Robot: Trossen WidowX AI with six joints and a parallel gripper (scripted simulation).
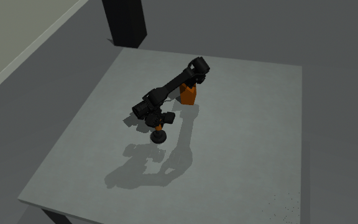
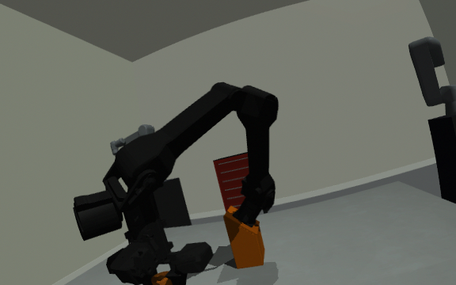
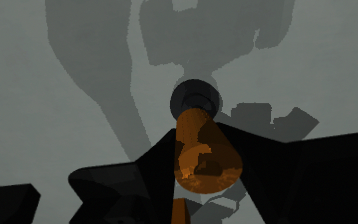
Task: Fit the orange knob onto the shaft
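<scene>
The orange knob [image 1: 158,127] [image 2: 161,278] [image 3: 195,132] is held between the fingers of my gripper [image 1: 158,125] [image 3: 195,129], which is shut on it. The dark round pedestal [image 1: 158,137] [image 3: 178,102] stands on the table, right below the knob in the top view. In the wrist view the knob's far end overlaps the near part of the pedestal. The knob appears above the pedestal's base, not down on it. The shaft is mostly hidden by the knob, and its flat side cannot be seen. The pedestal is out of frame in the exterior view.
The arm's orange base [image 1: 188,94] [image 2: 248,247] stands on the grey table [image 1: 244,140] [image 2: 351,237], behind the pedestal in the top view. The arm arches over from it. A red panel [image 2: 229,178] and a grey arm on a dark block [image 2: 447,158] are in the background.
</scene>
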